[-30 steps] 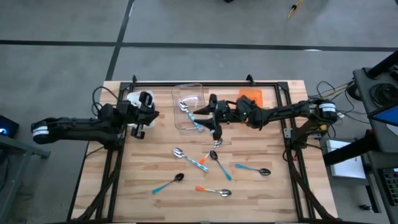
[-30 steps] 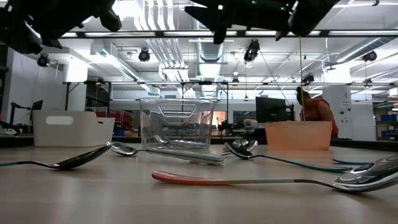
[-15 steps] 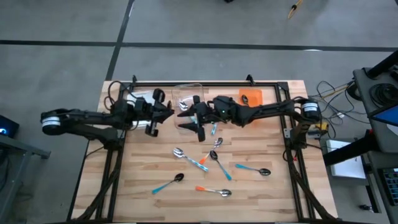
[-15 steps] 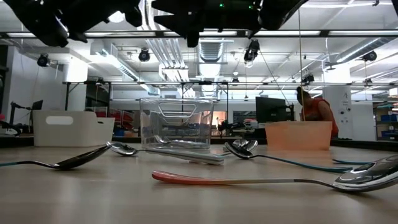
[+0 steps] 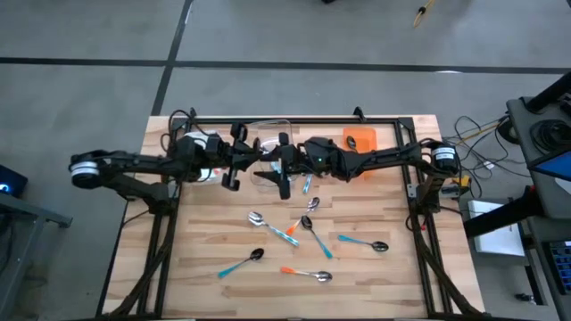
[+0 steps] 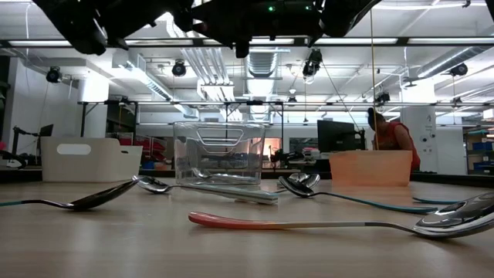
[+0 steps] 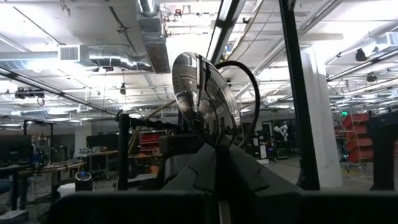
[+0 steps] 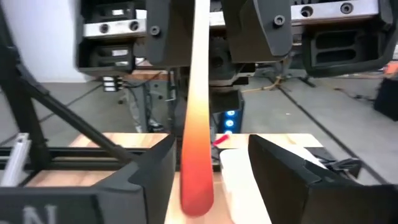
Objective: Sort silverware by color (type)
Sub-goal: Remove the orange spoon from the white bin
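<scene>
An orange-handled spoon is held high above the clear bin (image 5: 272,147), with my left gripper (image 5: 239,160) shut on it. Its silver bowl (image 7: 205,99) rises just past my left fingers. The orange handle (image 8: 196,124) hangs steeply down to my right gripper (image 8: 211,180). That gripper is open, and its fingers stand on either side of the handle's free end with a gap on each side. Several more spoons lie flat on the wooden table, among them one with an orange handle (image 6: 309,225) and one with a blue handle (image 5: 364,242). My left gripper pinches the spoon between its two fingers (image 7: 186,174), just behind the bowl, at the handle's bowl end (image 8: 200,18). The fingers come roughly level from the table's left side. The spoon is lifted clear of table and bins, and its handle points down toward the table.
A white bin (image 6: 91,159) stands at the back left, partly under my left arm. An orange bin (image 5: 359,138) stands at the back right. The clear bin (image 6: 220,153) between them holds spoons. Loose spoons lie across the table's middle and near part (image 5: 308,274).
My left gripper has carried the spoon toward the table's right and slightly up, to the right gripper above the clear bin. My right gripper first went toward the table's left and then kept still. The spoons on the table have not moved.
</scene>
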